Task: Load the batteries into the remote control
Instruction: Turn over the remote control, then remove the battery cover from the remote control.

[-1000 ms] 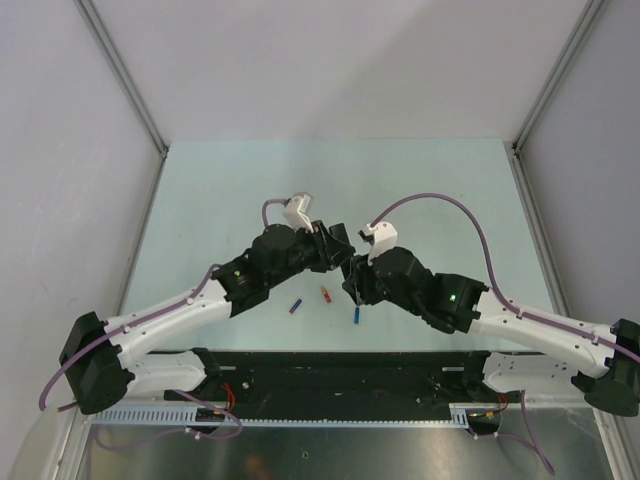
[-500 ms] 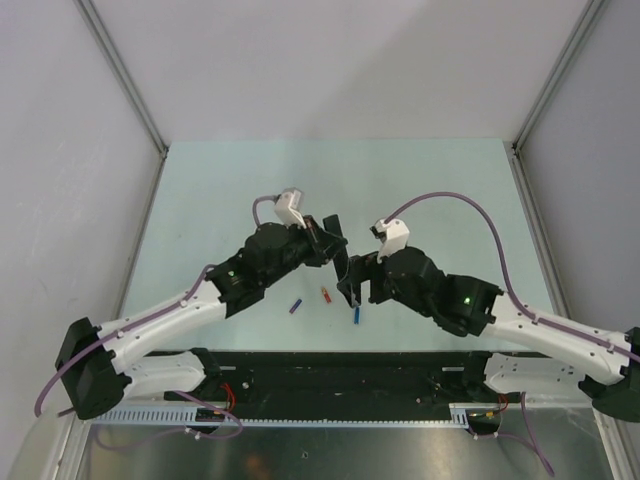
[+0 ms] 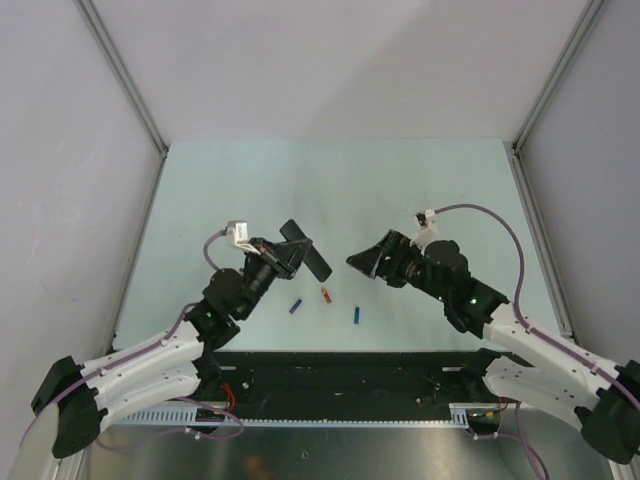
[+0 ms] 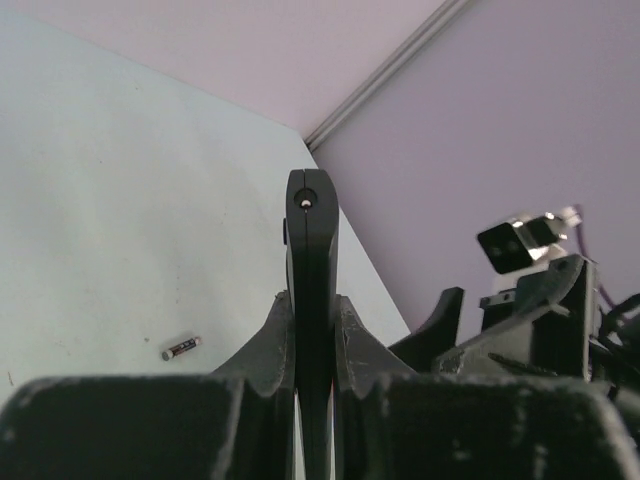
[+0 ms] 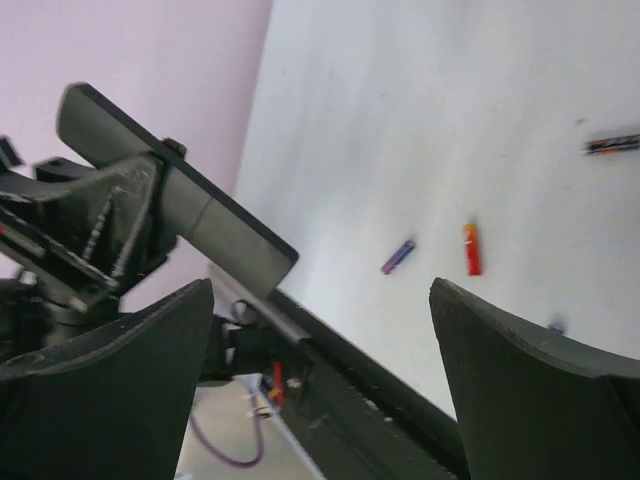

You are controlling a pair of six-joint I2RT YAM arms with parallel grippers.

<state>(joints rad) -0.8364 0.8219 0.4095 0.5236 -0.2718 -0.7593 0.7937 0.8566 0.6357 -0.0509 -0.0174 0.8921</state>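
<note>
Four batteries (image 3: 325, 294) loose on the worktop (image 3: 420, 180), low between both arms. Remote control (image 3: 305, 250) clamped in left fingers (image 4: 262, 345), raised off the worktop, long axis diagonal. Right fingers (image 5: 110, 380) spread wide, empty, likely nearest the bright blue battery (image 3: 357, 314).

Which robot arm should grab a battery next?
Right, probably. The right fingers are open and empty, with the red-orange battery ahead; the left fingers are shut on the remote control.
</note>
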